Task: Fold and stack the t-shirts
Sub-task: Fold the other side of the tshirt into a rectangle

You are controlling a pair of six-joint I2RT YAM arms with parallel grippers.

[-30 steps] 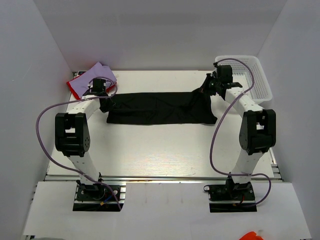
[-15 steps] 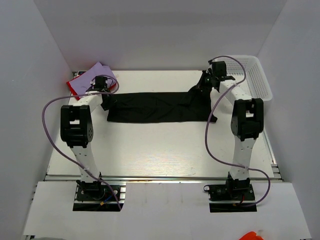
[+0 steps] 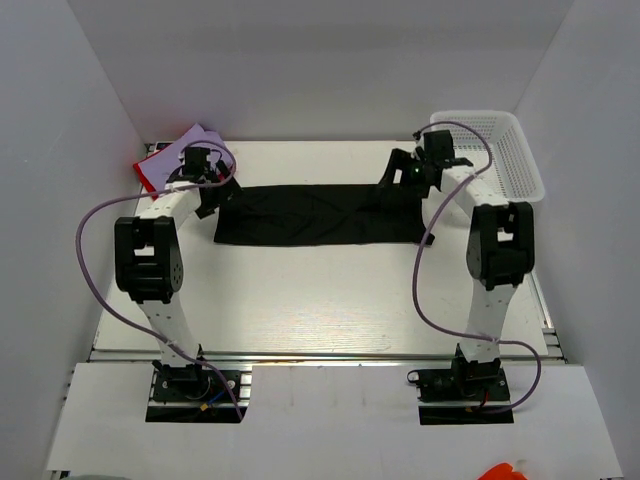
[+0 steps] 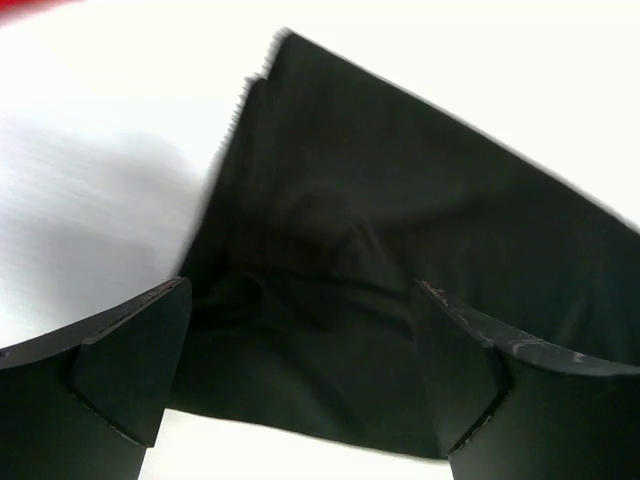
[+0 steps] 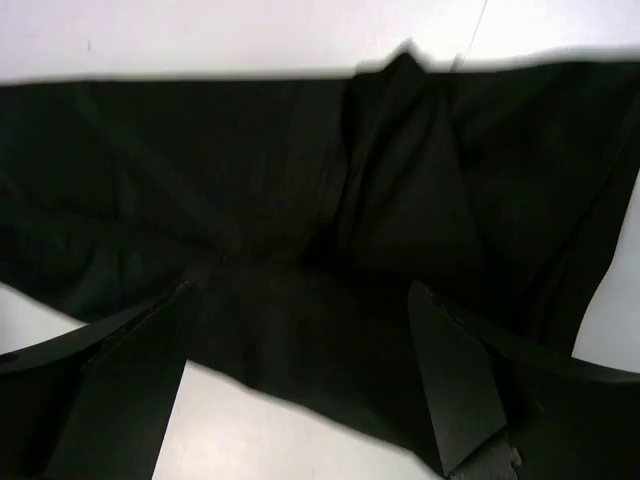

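The black t-shirt (image 3: 320,215) lies folded into a long band across the back half of the table. My left gripper (image 3: 209,194) hovers open over its left end, and my right gripper (image 3: 402,178) hovers open over its crumpled right end. In the left wrist view the black t-shirt (image 4: 400,200) lies flat under my spread left gripper (image 4: 300,350), with nothing pinched. The right wrist view shows the same cloth (image 5: 250,180) beneath my wide right gripper (image 5: 300,360). At the back left corner, the lavender t-shirt (image 3: 197,145) lies on the red one (image 3: 148,174).
A white mesh basket (image 3: 512,150) stands at the back right corner, beside the right arm. White walls close in the table (image 3: 320,300) on three sides. Purple cables loop off both arms.
Both grippers have gone from shut on the black t-shirt's ends to open. The cloth's raised right end has dropped onto the table, and both arms shifted slightly.
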